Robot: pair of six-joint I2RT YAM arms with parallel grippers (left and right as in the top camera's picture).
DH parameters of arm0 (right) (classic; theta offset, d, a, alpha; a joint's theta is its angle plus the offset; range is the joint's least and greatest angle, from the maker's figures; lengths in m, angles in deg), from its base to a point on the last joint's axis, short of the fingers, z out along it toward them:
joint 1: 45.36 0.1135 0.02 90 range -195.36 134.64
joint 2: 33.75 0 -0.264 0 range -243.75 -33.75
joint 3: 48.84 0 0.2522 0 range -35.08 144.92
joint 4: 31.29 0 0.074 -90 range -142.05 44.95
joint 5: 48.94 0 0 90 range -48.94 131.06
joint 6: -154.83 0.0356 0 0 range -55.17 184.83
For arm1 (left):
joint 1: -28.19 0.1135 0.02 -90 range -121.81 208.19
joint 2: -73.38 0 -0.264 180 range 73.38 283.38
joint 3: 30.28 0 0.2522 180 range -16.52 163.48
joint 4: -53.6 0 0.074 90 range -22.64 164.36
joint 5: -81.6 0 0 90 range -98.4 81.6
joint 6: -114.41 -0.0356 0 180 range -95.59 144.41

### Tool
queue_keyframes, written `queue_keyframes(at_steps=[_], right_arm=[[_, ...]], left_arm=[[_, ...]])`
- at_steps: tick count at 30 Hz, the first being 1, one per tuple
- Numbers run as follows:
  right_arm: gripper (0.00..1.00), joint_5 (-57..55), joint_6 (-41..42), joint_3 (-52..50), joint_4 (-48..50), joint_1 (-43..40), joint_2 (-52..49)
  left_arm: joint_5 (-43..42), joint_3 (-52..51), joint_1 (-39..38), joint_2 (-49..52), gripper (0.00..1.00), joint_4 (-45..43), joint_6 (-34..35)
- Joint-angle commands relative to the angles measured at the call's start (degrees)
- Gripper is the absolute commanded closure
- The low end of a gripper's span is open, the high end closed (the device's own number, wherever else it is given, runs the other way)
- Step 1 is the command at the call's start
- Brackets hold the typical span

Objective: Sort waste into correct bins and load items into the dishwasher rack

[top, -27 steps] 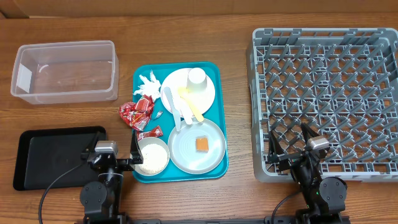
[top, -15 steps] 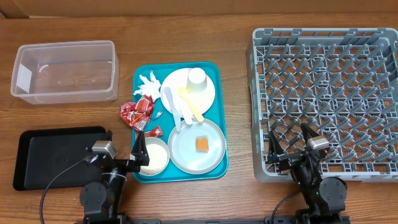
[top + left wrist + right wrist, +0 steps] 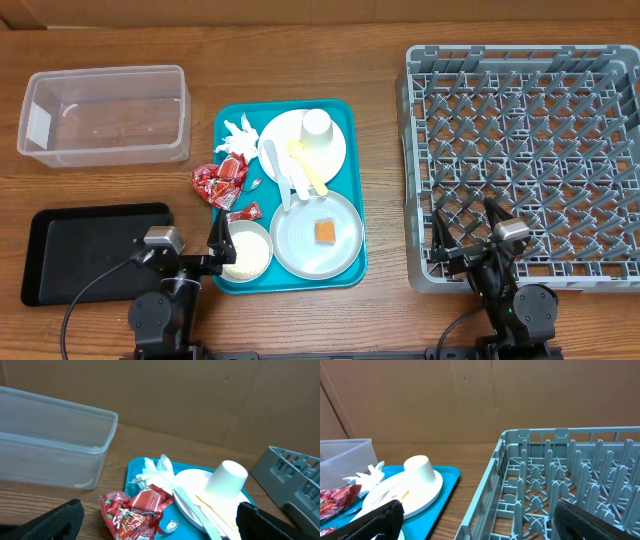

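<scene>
Wooden table (image 3: 380,150): L gripper (image 3: 187,252), R gripper (image 3: 467,228) low at near edge, jaws wide.

Two plates (image 3: 336,150) (image 3: 300,248), one bowl (image 3: 246,225), one cup (image 3: 317,123), two wrappers (image 3: 220,182) (image 3: 241,213), one napkin (image 3: 236,138).

This looks like a robotics lab test station rather than a real kitchen. A wood-grain counter (image 3: 380,150) is backed by plain brown cardboard (image 3: 200,395), and two small arms, left (image 3: 157,315) and right (image 3: 525,308), are mounted at its near edge. The kitchen things are laid out like props: a grey rack (image 3: 530,130), a clear tub (image 3: 105,115), a black tray (image 3: 90,255) and a teal tray (image 3: 225,130) of white plates (image 3: 335,150).
</scene>
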Motion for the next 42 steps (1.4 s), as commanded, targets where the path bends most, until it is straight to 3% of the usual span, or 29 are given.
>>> queue_keyframes(at_steps=[1,23,31,36,42], right_arm=[[0.00,-0.8,-0.2,-0.6,0.3,0.3,0.6],[0.00,-0.8,-0.2,-0.6,0.3,0.3,0.6],[0.00,-0.8,-0.2,-0.6,0.3,0.3,0.6],[0.00,-0.8,-0.2,-0.6,0.3,0.3,0.6],[0.00,-0.8,-0.2,-0.6,0.3,0.3,0.6]], left_arm=[[1.4,-0.2,0.2,-0.3,0.00,0.2,-1.3],[0.7,-0.2,0.2,-0.3,0.00,0.1,0.1],[-5.9,0.6,0.2,-0.3,0.00,-1.3,0.6],[-5.0,4.3,0.2,-0.3,0.00,2.0,0.2],[-1.3,13.6,0.2,1.5,0.00,14.6,-3.5]])
